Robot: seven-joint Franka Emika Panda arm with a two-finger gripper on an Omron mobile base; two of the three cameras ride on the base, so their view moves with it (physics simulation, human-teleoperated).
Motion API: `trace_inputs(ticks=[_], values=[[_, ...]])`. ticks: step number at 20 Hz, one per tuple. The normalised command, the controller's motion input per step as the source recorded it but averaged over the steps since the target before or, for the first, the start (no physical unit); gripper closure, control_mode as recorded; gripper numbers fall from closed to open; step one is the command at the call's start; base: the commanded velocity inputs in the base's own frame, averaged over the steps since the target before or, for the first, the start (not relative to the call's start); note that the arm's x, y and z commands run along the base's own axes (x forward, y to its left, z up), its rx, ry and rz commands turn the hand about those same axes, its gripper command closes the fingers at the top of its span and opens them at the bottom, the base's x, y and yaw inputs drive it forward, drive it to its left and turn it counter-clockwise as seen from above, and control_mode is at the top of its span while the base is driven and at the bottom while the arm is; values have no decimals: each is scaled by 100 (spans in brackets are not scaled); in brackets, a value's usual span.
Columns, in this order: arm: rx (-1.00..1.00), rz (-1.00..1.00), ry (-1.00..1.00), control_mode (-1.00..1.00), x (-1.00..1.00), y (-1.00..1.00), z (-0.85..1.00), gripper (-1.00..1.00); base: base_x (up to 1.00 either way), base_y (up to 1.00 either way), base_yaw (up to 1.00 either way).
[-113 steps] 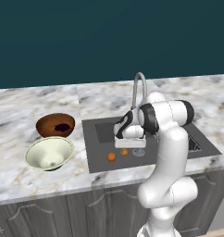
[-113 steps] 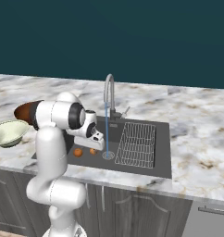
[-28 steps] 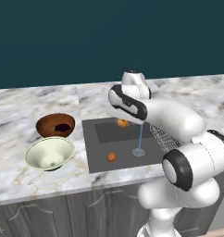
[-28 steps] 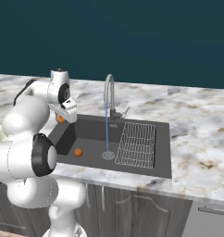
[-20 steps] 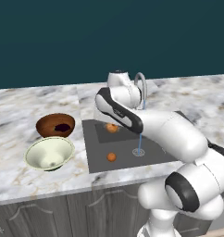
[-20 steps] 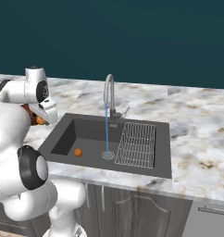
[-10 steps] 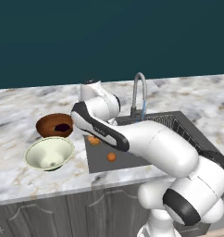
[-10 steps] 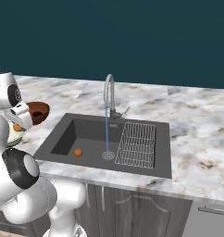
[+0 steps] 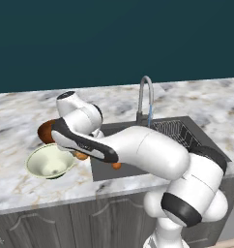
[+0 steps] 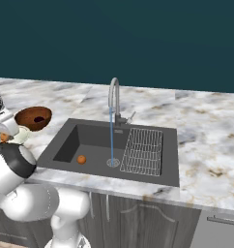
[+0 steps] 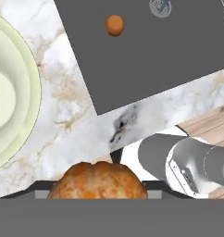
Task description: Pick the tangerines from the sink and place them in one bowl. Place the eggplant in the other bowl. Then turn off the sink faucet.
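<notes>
- The claw [image 11: 97, 196] is clamped on one dimpled orange tangerine [image 11: 98, 181], just beside the glossy pale bowl [image 9: 50, 162].
- The second tangerine [image 10: 81, 159] lies at 9 o'clock of the drain in the matte grey sink [image 10: 90, 140].
- The eggplant [image 10: 38, 118] sits in the brown bowl [image 10: 33, 118].
- Water runs from the slim metal faucet [image 10: 114, 99]; shutting it off remains.

We see a plain dark teal wall [image 9: 114, 38] behind a long countertop [image 10: 206, 121] of white marble veined with grey and tan. Below the countertop runs a row of grey cabinet doors [image 10: 138, 218] with arched panels and slim metal handles. A strip of light wooden floor [image 11: 211, 122] shows beneath
</notes>
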Motion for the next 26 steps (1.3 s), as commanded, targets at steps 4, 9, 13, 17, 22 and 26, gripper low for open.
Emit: trace_inputs(ticks=[4, 9, 13, 17, 22, 26], values=[[-3, 28, -6, -100, 0, 25, -48, 100, 0, 0, 0], [0, 34, -19, -100, 0, 10, -55, 100, 0, 0, 0], [0, 32, -21, -100, 0, 1, -25, 100, 0, 0, 0], [2, 27, -12, -100, 10, 0, -2, 100, 0, 0, 0], [1, 14, 4, -100, 27, 19, 0, 100, 0, 0, 0], [0, 10, 6, -100, 37, 37, 0, 100, 0, 0, 0]])
